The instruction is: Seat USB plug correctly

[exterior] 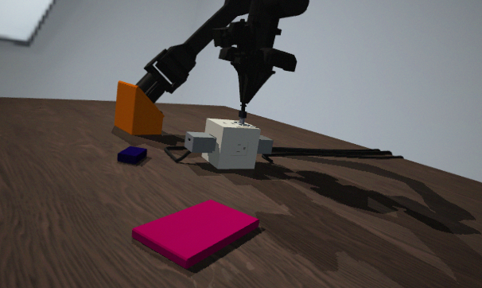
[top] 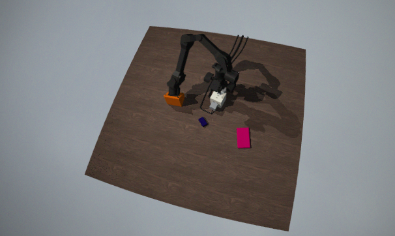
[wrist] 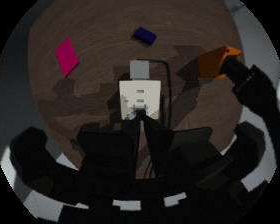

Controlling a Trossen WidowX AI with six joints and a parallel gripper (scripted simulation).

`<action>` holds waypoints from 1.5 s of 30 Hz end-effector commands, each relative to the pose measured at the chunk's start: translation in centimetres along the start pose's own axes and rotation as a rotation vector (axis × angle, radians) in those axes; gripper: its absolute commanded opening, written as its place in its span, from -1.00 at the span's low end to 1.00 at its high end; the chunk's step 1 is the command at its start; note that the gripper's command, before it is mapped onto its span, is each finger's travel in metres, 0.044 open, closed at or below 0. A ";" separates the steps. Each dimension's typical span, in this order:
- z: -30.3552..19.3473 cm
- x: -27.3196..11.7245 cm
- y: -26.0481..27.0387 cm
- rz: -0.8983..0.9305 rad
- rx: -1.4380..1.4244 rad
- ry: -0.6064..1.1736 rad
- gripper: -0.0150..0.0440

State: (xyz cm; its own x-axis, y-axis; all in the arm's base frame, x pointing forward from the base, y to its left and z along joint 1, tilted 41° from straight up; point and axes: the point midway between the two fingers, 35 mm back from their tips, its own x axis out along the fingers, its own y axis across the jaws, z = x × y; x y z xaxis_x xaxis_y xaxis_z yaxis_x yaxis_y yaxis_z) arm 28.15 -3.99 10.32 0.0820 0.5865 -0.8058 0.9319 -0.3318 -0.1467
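Observation:
The white power cube stands on the table, with outlet slots on its top and front. The small USB plug stands upright at the cube's top, with a dark body and a grey metal end. Part of the metal shows above the top face. Whether its tip is inside the socket, and which way round it faces, I cannot tell. My gripper points down over the cube and is shut on the plug's upper end. In the wrist view the fingertips largely hide the plug and socket.
Grey adapters stick out of the cube's sides, with black cables on the table. An orange wedge block stands by the arm's base. A dark blue block and a magenta slab lie nearby.

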 end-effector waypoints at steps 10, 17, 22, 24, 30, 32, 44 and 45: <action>0.0 0.2 0.0 0.001 0.003 -0.001 -0.49; 0.0 0.2 0.0 0.001 0.003 -0.001 -0.49; 0.0 0.3 0.0 0.001 0.003 -0.001 -0.49; 0.0 0.3 0.0 0.001 0.003 -0.001 -0.49; 0.0 0.4 0.0 0.001 0.003 -0.001 -0.49; 0.0 0.4 0.0 0.001 0.003 -0.001 -0.49; 0.0 0.6 0.0 0.001 0.003 -0.001 -0.49; 0.0 0.6 0.0 0.001 0.003 -0.001 -0.49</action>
State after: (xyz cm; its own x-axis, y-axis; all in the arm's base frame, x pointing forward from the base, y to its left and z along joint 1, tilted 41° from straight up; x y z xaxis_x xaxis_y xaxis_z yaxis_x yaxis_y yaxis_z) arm 28.20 -3.67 9.90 0.0809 0.5848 -0.8071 0.9319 -0.3316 -0.1469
